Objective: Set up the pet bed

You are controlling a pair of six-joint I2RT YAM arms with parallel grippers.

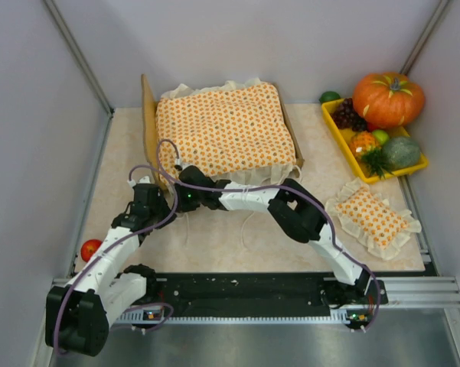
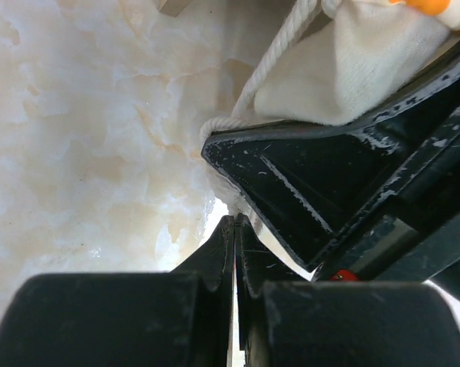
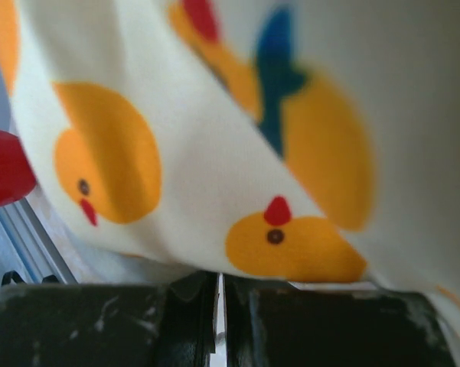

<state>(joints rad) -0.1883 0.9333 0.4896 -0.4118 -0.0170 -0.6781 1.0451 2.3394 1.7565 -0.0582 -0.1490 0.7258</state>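
Observation:
The pet bed (image 1: 148, 122) stands at the back of the table, its plywood headboard on the left. An orange-dotted ruffled bedspread (image 1: 226, 130) covers it and hangs over the near edge. Both grippers meet at the bed's near left corner. My left gripper (image 1: 162, 205) (image 2: 236, 219) is shut, a white cord (image 2: 279, 53) ending at its tips, with nothing visibly pinched. My right gripper (image 1: 177, 185) (image 3: 218, 279) is shut too, its tips up against a white cord by the chick-print bedspread (image 3: 214, 153); no cloth shows between the fingers. The matching pillow (image 1: 371, 216) lies at the right.
A yellow tray (image 1: 373, 174) of fruit, a pumpkin (image 1: 388, 98) and a green fruit (image 1: 329, 97) sit at the back right. A red ball (image 1: 90, 248) lies at the near left. White cords trail over the marble tabletop (image 1: 237, 237).

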